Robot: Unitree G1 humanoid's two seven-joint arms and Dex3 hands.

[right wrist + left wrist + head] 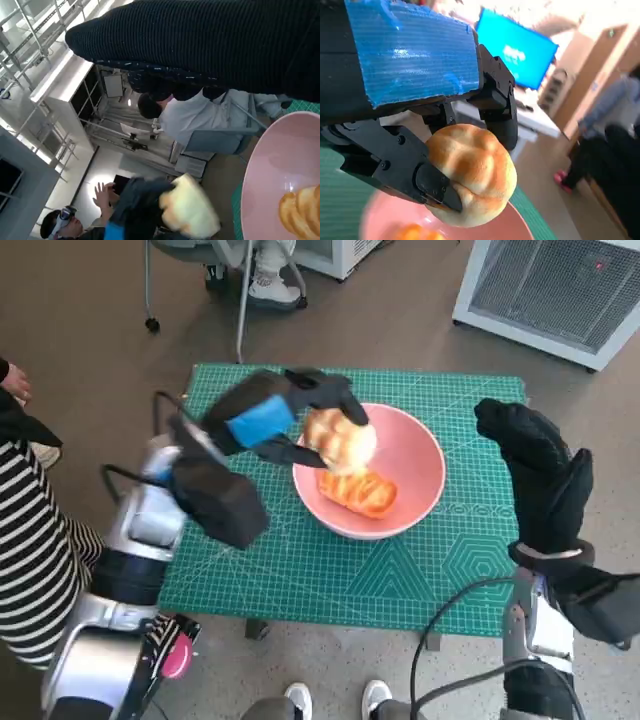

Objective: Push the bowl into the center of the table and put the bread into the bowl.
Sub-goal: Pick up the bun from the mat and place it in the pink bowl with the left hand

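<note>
From above, the blue-taped left hand (285, 412) holds a round pale bread roll (340, 439) over the pink bowl (420, 455), where one striped golden bread (358, 491) lies; two breads, one bowl on the green cutting mat (400, 570). The gloved right hand (535, 475) hangs empty, fingers loosely apart. The left wrist view shows black fingers (400, 165) clamping the roll. The right wrist view shows two people behind.

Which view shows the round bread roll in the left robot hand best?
The left wrist view: the bread roll fills it, sharp, gripped by the left robot hand. The head view shows it small over the pink bowl; the right wrist view shows it blurred.
</note>
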